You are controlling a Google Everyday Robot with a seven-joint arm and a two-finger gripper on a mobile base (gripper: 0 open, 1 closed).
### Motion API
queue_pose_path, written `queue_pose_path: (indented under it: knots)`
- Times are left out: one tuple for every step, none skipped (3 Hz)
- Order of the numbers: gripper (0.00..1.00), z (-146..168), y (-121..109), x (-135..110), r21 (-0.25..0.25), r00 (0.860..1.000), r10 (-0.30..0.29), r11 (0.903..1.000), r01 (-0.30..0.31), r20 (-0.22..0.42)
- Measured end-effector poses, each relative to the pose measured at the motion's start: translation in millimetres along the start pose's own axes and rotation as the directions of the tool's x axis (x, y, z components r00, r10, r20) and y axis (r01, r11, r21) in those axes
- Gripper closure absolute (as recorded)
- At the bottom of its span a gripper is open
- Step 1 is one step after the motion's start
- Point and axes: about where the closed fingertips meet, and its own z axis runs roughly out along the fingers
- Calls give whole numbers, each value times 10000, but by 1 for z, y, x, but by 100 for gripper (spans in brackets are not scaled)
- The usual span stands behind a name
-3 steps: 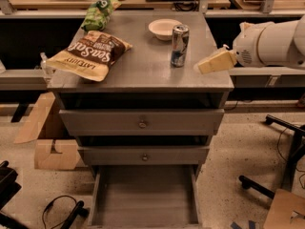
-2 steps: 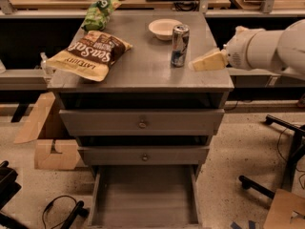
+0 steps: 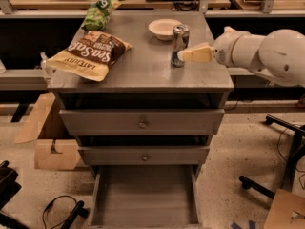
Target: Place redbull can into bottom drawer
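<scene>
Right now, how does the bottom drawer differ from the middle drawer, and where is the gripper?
The bottom drawer is pulled out, so its floor shows; the middle drawer is shut, and only its front shows. The middle drawer has a round knob; no knob shows on the bottom drawer. Both are grey and about equally wide. The gripper is above the tabletop, at the can, well above both drawers.

claw beside upright redbull can, possibly touching | bottom drawer open
</scene>
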Motion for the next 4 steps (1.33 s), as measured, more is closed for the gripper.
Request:
queue_pose_path:
  knots:
    - [0, 29, 2, -11, -388, 9961, 371, 9987, -341, 806]
    - [0, 53, 4, -19, -771, 9879, 619, 9957, -513, 1419]
    - [0, 74, 9, -21, -1196, 9811, 961, 9899, -765, 1677]
    - [14, 90, 14, -20, -1471, 9764, 1213, 9845, -954, 1789]
